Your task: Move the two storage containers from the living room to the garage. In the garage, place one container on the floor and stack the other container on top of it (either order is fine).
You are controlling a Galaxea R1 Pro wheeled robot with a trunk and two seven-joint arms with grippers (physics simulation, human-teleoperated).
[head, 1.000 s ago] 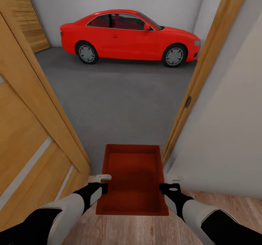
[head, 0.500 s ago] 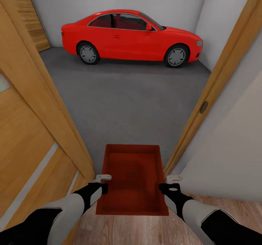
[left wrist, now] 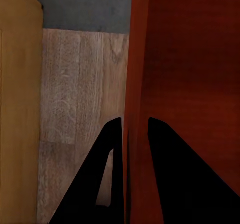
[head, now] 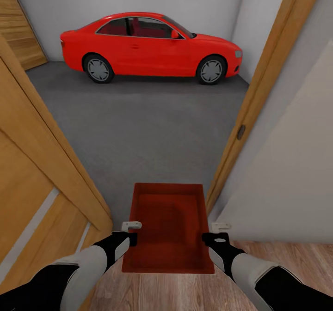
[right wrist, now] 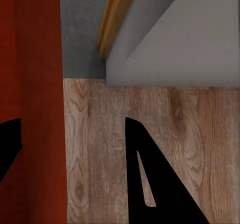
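Both grippers, left (head: 134, 232) and right (head: 213, 232), clasp the storage container (head: 169, 228) in a doorway between open door (head: 41, 181) left and door frame (head: 259, 89) right; red car (head: 150, 47) far ahead.

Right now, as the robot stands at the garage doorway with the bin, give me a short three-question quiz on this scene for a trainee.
1. True or false: the storage container rests on the concrete floor.
2. Which end effector grips a long wall of the container: A left end effector only, B right end effector only, C both?
3. Fill in: parked at the garage's far wall is a red ____.

Key: 1 false, it is held above the wood-plank floor at the threshold. 2 C. 3 car.
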